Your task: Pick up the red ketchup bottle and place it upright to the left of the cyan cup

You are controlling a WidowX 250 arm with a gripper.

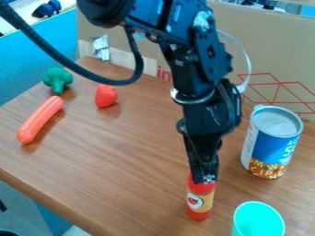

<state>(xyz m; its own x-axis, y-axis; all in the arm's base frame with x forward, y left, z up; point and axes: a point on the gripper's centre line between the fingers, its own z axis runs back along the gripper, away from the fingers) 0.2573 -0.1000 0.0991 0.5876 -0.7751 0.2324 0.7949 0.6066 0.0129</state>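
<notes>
Operator: Where is the bottle (199, 203) standing?

Technician: It is standing roughly upright on the near part of the table (123, 152), right of centre. The gripper (206, 177) is hanging at its red upper end and hiding part of it.

Operator: Is the gripper holding it?

Technician: I cannot tell whether it is closing on the bottle or merely touching it. If the hold is loose or off-centre, a lift could be letting the narrow bottle slip or tip.

Operator: Which neighbours are posing a hazard?

Technician: The turquoise cup (258, 220) is sitting just beside it, near and right; a sideways swing could be knocking it over. The can (272, 138) is standing farther right, where a wide swing could be striking it.
</notes>
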